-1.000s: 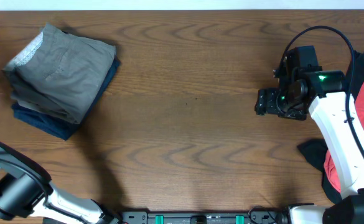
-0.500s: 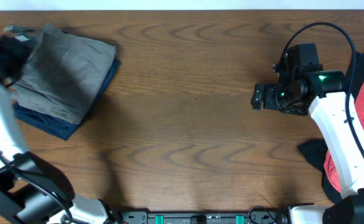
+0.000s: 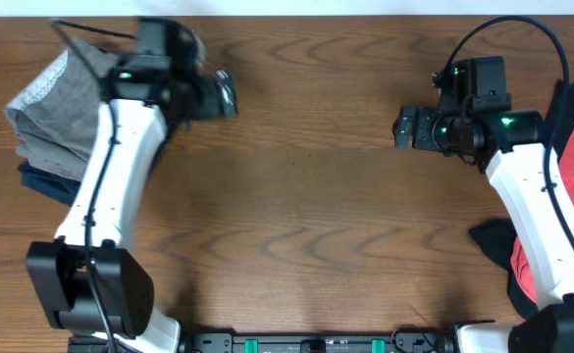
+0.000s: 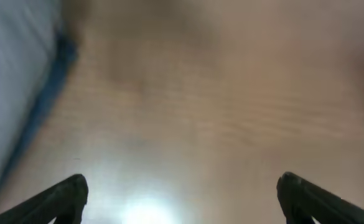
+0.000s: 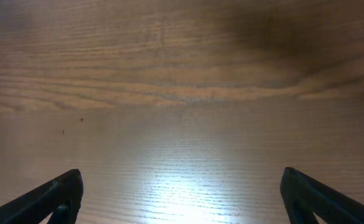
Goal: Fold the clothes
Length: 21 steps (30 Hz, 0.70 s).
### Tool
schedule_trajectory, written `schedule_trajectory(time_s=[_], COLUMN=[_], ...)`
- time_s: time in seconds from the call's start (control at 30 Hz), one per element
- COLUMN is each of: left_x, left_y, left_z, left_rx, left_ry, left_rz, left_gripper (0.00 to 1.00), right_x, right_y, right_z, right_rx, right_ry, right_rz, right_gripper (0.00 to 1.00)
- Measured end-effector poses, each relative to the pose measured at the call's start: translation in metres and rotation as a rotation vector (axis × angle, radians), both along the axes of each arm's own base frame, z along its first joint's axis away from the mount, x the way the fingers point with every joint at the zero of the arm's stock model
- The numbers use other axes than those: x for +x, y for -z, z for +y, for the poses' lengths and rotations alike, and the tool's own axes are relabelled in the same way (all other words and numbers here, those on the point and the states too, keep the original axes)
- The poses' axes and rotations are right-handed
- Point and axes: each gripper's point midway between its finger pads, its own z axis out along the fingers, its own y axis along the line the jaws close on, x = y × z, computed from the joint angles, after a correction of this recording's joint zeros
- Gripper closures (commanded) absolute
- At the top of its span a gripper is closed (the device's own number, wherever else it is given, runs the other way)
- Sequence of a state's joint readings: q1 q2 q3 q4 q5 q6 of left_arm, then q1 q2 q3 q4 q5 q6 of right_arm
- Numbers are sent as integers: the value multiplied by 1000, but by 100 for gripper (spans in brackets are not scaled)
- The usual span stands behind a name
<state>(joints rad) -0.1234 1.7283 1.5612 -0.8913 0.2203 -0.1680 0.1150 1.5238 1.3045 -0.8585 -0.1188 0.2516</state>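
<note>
- The left tool [image 3: 223, 96] has been swung across the folded shorts [image 3: 49, 113] to just right of them, spread and empty.
- The right tool [image 3: 402, 128], well right of the shorts, is spread too; the folding is judged done.

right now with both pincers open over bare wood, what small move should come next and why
Probably swing the left arm clear of the shorts. They already lie folded on the navy garment, the arm crosses over them, and the left pincer hangs open and empty over the table.
</note>
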Motion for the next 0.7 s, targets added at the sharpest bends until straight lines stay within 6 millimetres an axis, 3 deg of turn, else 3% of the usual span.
schedule_trajectory(time_s=[0.1, 0.23, 0.37, 0.5, 0.7], left_x=[-38, -102, -149, -173, -180], left_y=[15, 24, 20, 14, 9], left_z=[-2, 5, 14, 19, 14], left_rx=[73, 152, 201, 220, 229], left_ry=[35, 66, 81, 87, 105], left_rz=[151, 401, 594, 694, 667], left_gripper=[2, 2, 2, 2, 2], right_x=[-20, -69, -122, -157, -164], right_y=[13, 30, 34, 33, 35], right_z=[-2, -8, -14, -17, -17], right_rx=[-12, -35, -58, -71, -61], right_ry=[0, 6, 13, 18, 28], right_rz=[101, 318, 536, 678, 622], right_gripper=[1, 1, 1, 1, 1])
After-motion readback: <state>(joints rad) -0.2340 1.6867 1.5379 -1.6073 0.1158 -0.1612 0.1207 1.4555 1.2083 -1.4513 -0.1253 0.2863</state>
